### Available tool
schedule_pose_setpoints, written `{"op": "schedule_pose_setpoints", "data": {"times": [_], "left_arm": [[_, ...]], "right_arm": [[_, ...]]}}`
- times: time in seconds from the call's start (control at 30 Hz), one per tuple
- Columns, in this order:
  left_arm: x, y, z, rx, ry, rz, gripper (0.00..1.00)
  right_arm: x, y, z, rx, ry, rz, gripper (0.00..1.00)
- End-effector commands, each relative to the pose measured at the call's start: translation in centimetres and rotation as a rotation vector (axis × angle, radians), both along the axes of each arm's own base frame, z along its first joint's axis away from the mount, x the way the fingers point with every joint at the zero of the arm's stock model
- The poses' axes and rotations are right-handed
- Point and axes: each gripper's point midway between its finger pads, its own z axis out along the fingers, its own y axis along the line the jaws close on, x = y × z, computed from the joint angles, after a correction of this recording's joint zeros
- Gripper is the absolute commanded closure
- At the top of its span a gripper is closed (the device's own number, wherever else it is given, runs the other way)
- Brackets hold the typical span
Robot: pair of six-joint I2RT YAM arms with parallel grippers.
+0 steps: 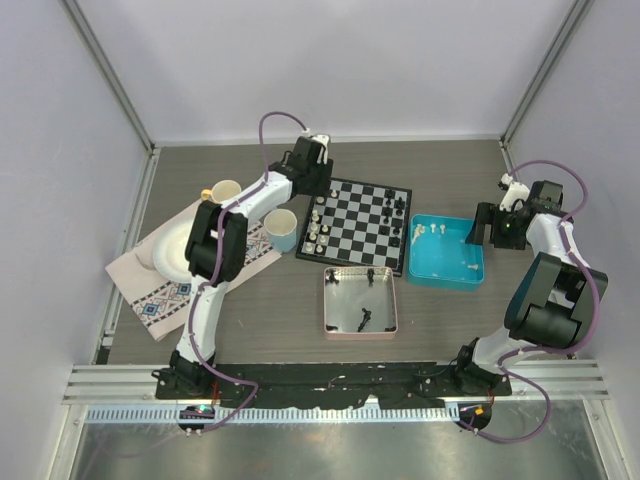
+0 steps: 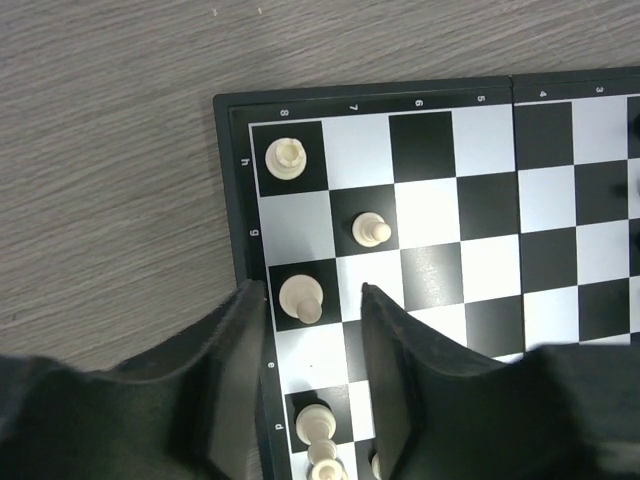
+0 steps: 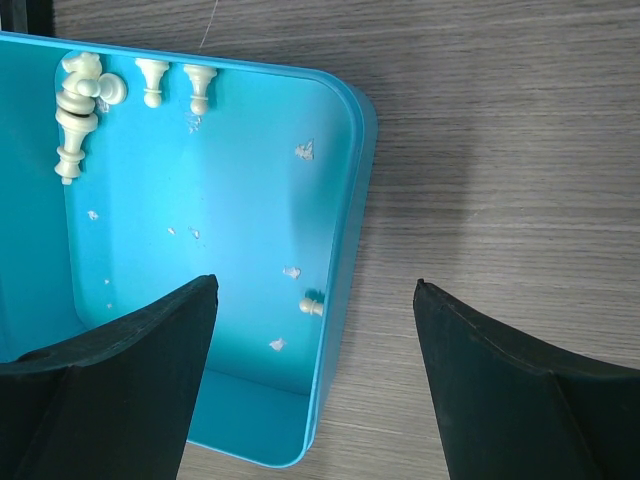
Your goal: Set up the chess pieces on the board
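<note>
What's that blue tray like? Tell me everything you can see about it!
The blue tray is a bright, shiny rectangle that looks like plastic, with rounded corners and a raised rim. It sits flat on the grey wood-look table, beside the board. A few off-white chess pieces huddle in one corner, seemingly tipped over, and one little pawn lies near the rim. Small white specks dot its floor. The right gripper hangs open above its edge, apparently not touching it.

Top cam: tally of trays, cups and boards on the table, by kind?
Trays: 2 (blue tray, pink tray)
Cups: 2 (cream cup, pale blue cup)
Chessboard: 1
Total: 5
</note>
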Motion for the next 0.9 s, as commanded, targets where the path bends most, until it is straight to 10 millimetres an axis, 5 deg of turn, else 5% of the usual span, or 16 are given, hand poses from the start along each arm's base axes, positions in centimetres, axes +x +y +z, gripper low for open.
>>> {"op": "schedule_pose_setpoints", "data": {"times": [0.0,0.47,0.67,0.87], "left_arm": [[0.8,-0.6,3.7,-0.058,-0.053,0.011,0.49],[-0.6,0.3,13.5,-0.187,-0.238,0.029,0.15],[-1.8,1.4,18.1,-0.257,-0.322,0.015,0.01],[-2.9,4.0,21.7,-0.38,-0.375,0.041,0.01]], "right_arm": [[0.9,0.0,1.1,-0.007,-0.037,0.023,0.15],[1.1,-1.0,3.6,-0.091,-0.107,0.005,0.15],[1.5,-1.3,6.3,-0.124,-0.181,0.011,0.15],[2.3,-1.6,10.1,-0.172,-0.259,0.045,0.15]]}}
